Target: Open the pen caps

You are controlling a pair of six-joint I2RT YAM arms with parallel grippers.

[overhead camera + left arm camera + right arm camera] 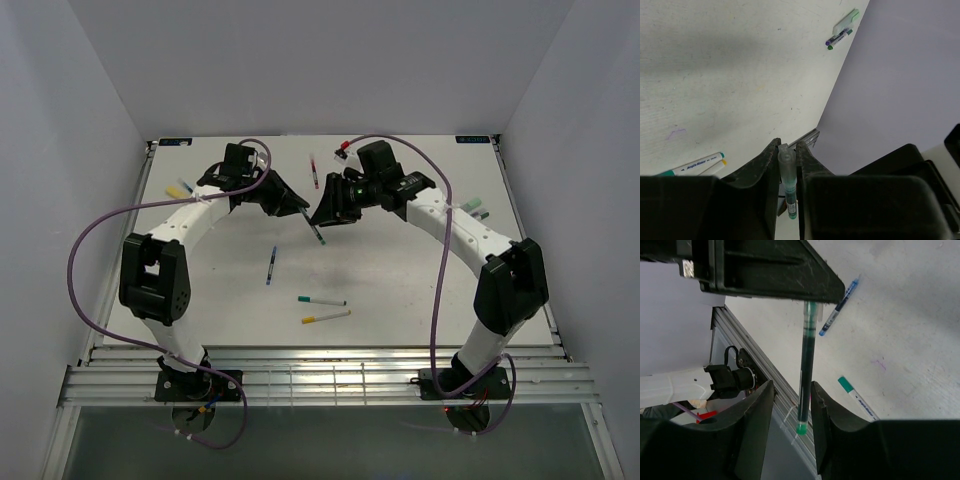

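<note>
While the left gripper clamps the pen by its translucent cap above the far middle of the table, the right gripper stands open around the green end, not touching it, presumably to pull the two apart.

Dark green-ended pen, white table

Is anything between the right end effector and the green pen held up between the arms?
Nothing visible. The green pen hangs with one end already in the gap of the open right end effector, while the left end effector grips its other end.
</note>
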